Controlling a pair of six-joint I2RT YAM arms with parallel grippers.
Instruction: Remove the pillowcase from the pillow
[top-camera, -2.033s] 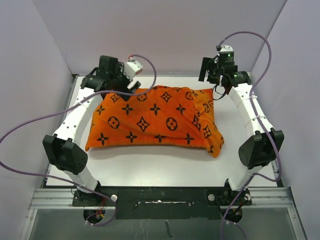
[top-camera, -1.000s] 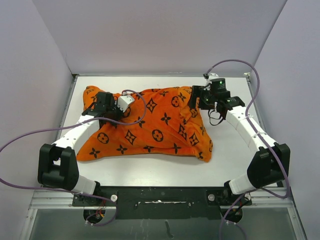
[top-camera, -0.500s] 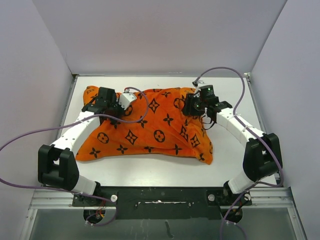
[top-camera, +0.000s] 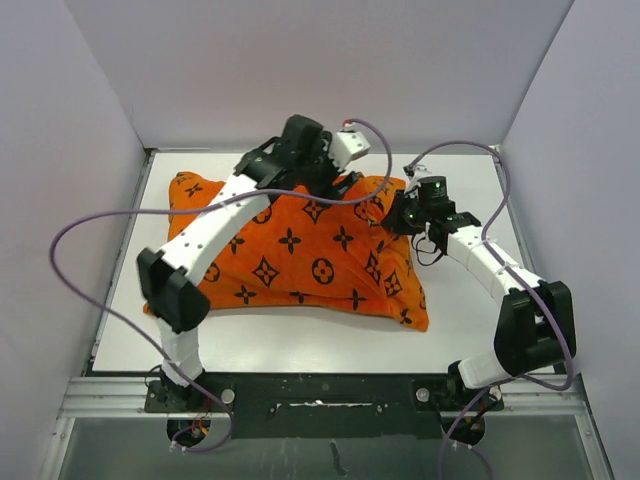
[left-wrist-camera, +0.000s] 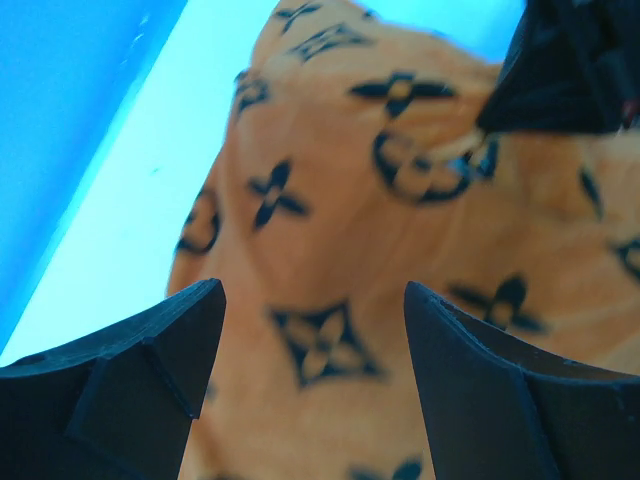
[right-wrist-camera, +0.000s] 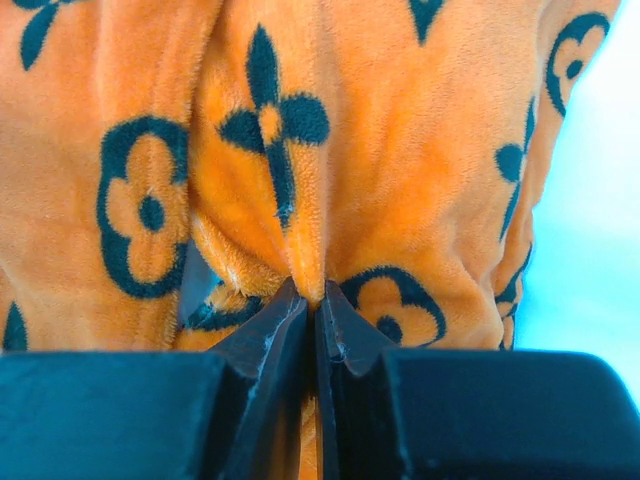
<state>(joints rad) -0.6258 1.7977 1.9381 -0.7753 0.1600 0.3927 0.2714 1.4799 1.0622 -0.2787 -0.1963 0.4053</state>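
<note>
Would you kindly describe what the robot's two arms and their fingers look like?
The left arm and right arm share white rounded links and chunky black joints. A thin purple cable loops off each. A small green light glows on the right wrist. The fingers are matte black, angular wedges.

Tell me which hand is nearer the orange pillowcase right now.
Right. The right hand is shut on a fold of the pillowcase at its right end, touching it. The left hand is open and hangs over the far edge, seemingly clear of the fabric.
</note>
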